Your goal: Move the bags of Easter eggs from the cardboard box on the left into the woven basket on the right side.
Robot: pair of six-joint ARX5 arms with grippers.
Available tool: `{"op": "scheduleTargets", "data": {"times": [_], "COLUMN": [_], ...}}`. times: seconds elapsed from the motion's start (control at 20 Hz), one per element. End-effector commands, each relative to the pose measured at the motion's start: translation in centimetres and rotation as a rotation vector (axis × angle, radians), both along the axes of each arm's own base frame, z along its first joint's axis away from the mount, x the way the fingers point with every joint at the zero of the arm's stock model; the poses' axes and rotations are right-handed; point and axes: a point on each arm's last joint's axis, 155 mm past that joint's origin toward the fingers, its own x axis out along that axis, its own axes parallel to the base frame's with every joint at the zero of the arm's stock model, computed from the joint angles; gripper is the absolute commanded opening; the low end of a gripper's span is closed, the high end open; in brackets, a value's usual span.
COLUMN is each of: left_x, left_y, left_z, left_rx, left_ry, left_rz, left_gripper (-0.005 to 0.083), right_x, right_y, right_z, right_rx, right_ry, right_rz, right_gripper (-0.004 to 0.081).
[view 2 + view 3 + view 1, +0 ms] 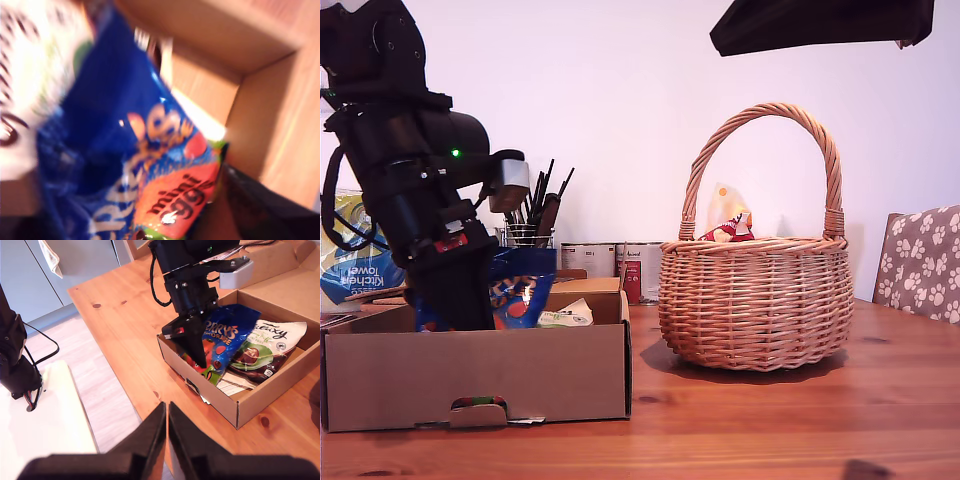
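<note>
The first tool (200, 357) is closed on the blue bag (222, 337), held inside the box (550, 375) near the desk's (770, 420) edge. The second tool (166, 435) hangs shut and empty, well apart. A white-green bag (270, 347) lies beside the blue one. Something is seen in the basket (755, 300); two bags are judged left.

Blue pouch (150, 165): "mini eggs" in dark print on its red-orange panel; in the second wrist view, part-lettering "ERRY'S" over "ORANGE". White-green pouch (265, 347), just beside the blue pouch in the cardboard box (260, 400): "Galaxy". Yellow-blue pack (355, 262) behind the cardboard box: "Kitchen Towel".
</note>
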Motion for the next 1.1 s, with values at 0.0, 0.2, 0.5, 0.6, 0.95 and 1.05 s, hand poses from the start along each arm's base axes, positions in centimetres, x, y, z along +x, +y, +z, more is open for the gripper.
{"op": "scheduleTargets", "data": {"times": [0.0,0.2,0.5,0.6,0.95,1.05], "left_x": [-0.3,0.3,1.2,1.3,3.8,4.8], "left_y": [0.1,-0.1,-0.7,-2.5,-10.7,-13.2], "left_z": [-0.2,2.4,10.2,13.8,19.0,18.7], "left_rx": [0.006,-0.014,-0.122,-0.264,-0.547,-0.587], "left_ry": [0.013,-0.048,-0.257,-0.301,-0.462,-0.505], "left_rz": [0.004,0.006,0.041,0.069,0.039,0.025], "left_gripper": [0.0095,-0.0006,-0.0024,-0.0024,-0.0024,-0.0024], "right_x": [-0.2,-0.2,-0.2,-0.2,-0.5,-0.8], "right_y": [0.1,0.1,0.1,0.0,-0.3,-0.6], "right_z": [-0.8,-0.8,-0.8,-0.8,-1.6,-1.8], "right_rx": [-0.010,-0.010,-0.010,-0.012,-0.037,-0.047], "right_ry": [0.008,0.009,0.009,0.008,0.037,0.048], "right_rz": [0.008,0.007,0.007,0.003,0.000,0.003], "right_gripper": [-0.0012,-0.0012,-0.0012,-0.0012,-0.0012,-0.0012]}}
